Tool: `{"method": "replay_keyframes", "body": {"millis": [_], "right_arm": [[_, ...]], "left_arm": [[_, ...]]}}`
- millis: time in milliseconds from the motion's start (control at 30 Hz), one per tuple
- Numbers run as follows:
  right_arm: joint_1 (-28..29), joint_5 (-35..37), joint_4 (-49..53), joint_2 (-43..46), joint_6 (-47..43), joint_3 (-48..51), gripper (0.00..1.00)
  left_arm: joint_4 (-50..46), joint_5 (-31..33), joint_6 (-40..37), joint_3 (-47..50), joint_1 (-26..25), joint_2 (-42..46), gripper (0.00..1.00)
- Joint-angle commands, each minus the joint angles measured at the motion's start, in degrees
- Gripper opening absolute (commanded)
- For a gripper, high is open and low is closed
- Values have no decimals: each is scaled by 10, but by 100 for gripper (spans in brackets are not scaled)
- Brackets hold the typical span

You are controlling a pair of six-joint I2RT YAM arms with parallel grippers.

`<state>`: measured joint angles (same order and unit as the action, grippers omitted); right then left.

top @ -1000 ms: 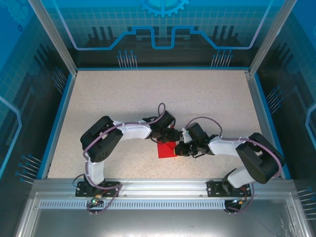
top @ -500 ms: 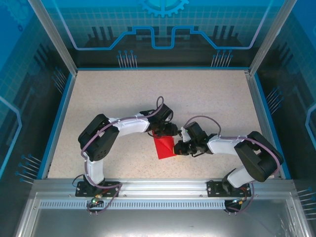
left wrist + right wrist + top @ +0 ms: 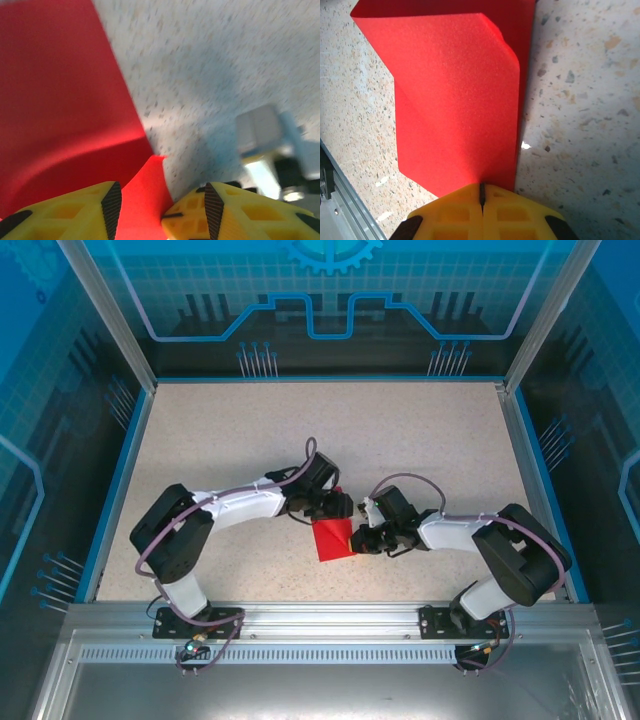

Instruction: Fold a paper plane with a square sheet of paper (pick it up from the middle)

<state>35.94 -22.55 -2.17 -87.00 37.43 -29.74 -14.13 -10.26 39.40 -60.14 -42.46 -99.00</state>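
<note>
From above, the square sheet of paper (image 3: 331,540) lies on the speckled table (image 3: 200,440), about midway between the left and right edges and closer to the near edge than to the far one. It is already folded into a smaller red shape. The left gripper (image 3: 338,508) is at the sheet's far corner and the right gripper (image 3: 360,540) is against its right side. Both arms bend inward so their wrists nearly meet over it.

In the left wrist view, the left gripper (image 3: 159,212) has its two yellow fingers (image 3: 65,212) standing apart. A small red corner of the sheet lies in the gap between them. The rest of the square sheet of paper (image 3: 60,90) spreads up and to the left, with a soft raised fold across it. Bare table (image 3: 210,60) fills the upper right. The picture is blurred, so I cannot tell whether either finger touches the paper.

In the right wrist view, the right gripper (image 3: 482,210) has its jaws pressed together with only a thin seam between them. The tips sit at the near edge of the square sheet of paper (image 3: 455,95), where one flap is folded over a lower layer with a rounded corner at upper right. The sheet looks flat on the table (image 3: 580,100). I cannot tell whether any paper is caught in the seam. A metal rail (image 3: 332,200) crosses the lower left corner.
</note>
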Motion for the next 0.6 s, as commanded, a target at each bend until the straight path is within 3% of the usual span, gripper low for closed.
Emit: {"method": "replay_keyframes", "body": {"millis": [0, 233, 567], "right_arm": [[18, 34, 82, -33, -15, 15, 0], [20, 33, 87, -33, -21, 8, 0], [21, 30, 91, -31, -30, 0, 0]], "left_arm": [[39, -35, 15, 15, -11, -2, 48], [41, -43, -3, 5, -17, -36, 46], [8, -5, -25, 7, -17, -52, 43]]}}
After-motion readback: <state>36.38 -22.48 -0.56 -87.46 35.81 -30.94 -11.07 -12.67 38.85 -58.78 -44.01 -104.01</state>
